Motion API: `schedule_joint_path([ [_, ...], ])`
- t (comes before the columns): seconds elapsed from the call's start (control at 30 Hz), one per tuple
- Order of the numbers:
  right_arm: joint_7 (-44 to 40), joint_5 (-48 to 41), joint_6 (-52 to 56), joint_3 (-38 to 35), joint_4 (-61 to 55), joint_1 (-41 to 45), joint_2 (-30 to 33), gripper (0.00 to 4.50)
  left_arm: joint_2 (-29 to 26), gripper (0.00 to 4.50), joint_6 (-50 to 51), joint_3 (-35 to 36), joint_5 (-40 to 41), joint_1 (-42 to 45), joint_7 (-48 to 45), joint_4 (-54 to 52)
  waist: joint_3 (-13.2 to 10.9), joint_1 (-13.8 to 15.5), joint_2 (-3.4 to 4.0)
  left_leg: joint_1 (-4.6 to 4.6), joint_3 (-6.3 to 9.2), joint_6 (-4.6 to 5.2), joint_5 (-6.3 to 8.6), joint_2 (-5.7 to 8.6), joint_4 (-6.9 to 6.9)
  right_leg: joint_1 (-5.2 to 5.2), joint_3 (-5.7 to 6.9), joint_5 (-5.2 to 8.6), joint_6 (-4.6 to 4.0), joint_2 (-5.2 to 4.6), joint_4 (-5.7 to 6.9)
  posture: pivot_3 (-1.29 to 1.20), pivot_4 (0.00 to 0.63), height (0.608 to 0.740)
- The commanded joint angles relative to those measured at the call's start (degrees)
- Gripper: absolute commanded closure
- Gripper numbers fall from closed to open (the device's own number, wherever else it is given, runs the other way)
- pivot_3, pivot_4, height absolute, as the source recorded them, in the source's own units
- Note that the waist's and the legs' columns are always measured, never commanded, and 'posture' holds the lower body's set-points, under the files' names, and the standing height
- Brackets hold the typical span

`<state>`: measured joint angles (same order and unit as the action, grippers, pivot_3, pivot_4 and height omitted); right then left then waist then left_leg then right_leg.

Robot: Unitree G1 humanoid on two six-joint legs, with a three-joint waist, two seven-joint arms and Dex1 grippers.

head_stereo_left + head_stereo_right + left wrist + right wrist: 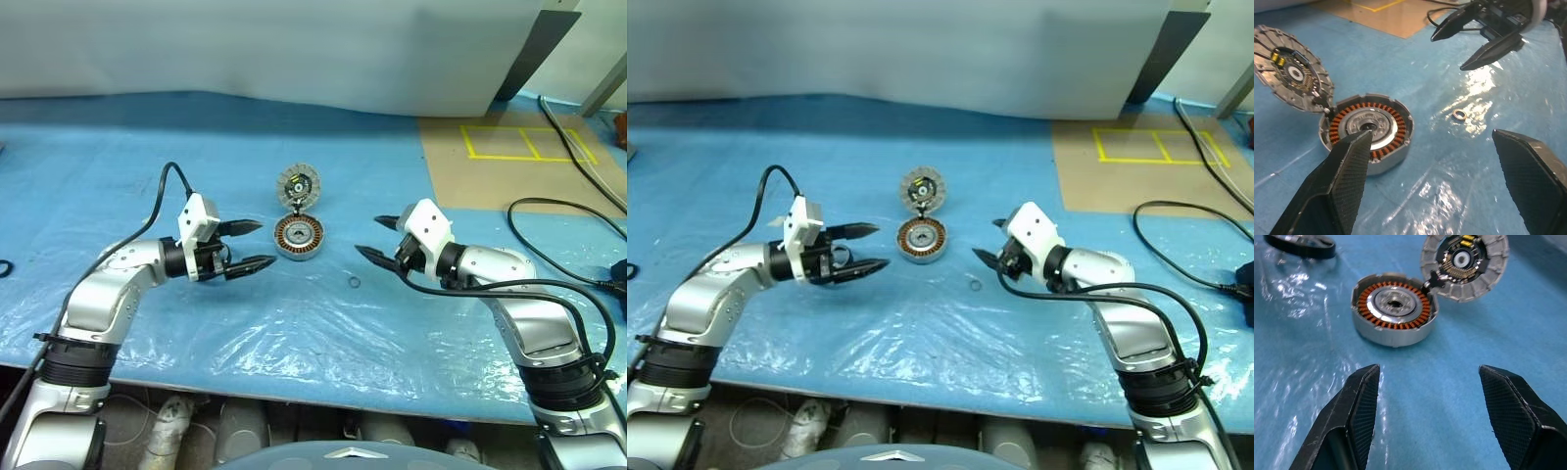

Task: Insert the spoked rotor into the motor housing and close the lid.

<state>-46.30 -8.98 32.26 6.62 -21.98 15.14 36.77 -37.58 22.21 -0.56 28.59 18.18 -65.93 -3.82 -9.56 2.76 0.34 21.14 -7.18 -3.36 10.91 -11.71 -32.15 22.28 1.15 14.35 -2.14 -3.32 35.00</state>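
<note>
The housing (299, 238) sits between the two grippers, with its lid (298, 184) tipped up open at the far rim. The left gripper (265, 243) and right gripper (368, 235) are both open and empty, and the left is nearer the housing. What seems to be the rotor (1300, 245) lies flat beside the housing, on the left gripper's side.

**Bright, even light; glare on the plastic sheet**

Evenly and brightly lit from above, with only faint, soft shadows under the motor housing (1395, 316). White glare patches across the wrinkled blue plastic sheet (294, 333), strongest along the near edge and around the small ring (1460, 114). Sharp at mid-distance in the head views. Fairly sharp on the near fingertips (1347, 181) in both wrist views. Slight bending of straight lines toward the far corners.
</note>
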Motion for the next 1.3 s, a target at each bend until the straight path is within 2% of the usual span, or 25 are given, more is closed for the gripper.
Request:
schedule_joint_path([
  [0.03,-0.8,-0.4,-1.3,0.2,-0.9,1.4,0.6,1.14,-0.1,0.38,-2.7,-0.2,-1.0,0.8,-1.4,0.9,0.0,0.0,0.00,0.00,0.00,0.02,-0.01,-0.01,0.00,0.00,0.00,0.01,-0.01,0.00,0.00,0.00,0.150,0.740],
  [0.43,-0.1,-1.3,-0.5,-0.5,-2.4,1.7,0.7,1.14,0.8,0.38,-4.0,0.4,-1.9,-0.8,-0.4,0.1,0.0,0.1,0.00,0.02,-0.03,0.06,-0.04,-0.03,0.01,0.02,0.01,0.01,-0.05,0.01,0.02,0.00,0.150,0.740],
  [0.8,-2.5,-1.8,0.1,-0.1,-5.6,-0.9,4.4,1.14,0.3,0.38,-4.1,0.4,-2.0,-3.7,-0.5,-2.6,0.0,0.1,0.00,0.02,-0.03,0.07,-0.04,-0.03,0.00,0.02,0.01,0.02,-0.07,0.01,0.04,0.00,0.150,0.740],
  [0.97,-4.0,0.0,-1.3,2.4,-6.5,-3.0,6.6,1.14,0.3,0.38,-3.6,0.2,-1.8,-6.5,0.0,-4.8,0.0,0.1,0.00,0.00,-0.03,0.08,-0.04,-0.05,-0.01,0.00,0.01,0.02,-0.08,0.01,0.05,0.00,0.150,0.740],
  [1.3,-2.8,1.5,-2.7,5.0,-5.0,-6.5,6.1,1.14,0.0,0.38,-1.4,0.8,-1.2,-11.2,2.4,-9.9,0.0,0.1,0.00,-0.01,-0.05,0.12,-0.05,-0.06,-0.03,0.01,0.01,0.03,-0.11,0.01,0.08,0.00,0.150,0.740],
])
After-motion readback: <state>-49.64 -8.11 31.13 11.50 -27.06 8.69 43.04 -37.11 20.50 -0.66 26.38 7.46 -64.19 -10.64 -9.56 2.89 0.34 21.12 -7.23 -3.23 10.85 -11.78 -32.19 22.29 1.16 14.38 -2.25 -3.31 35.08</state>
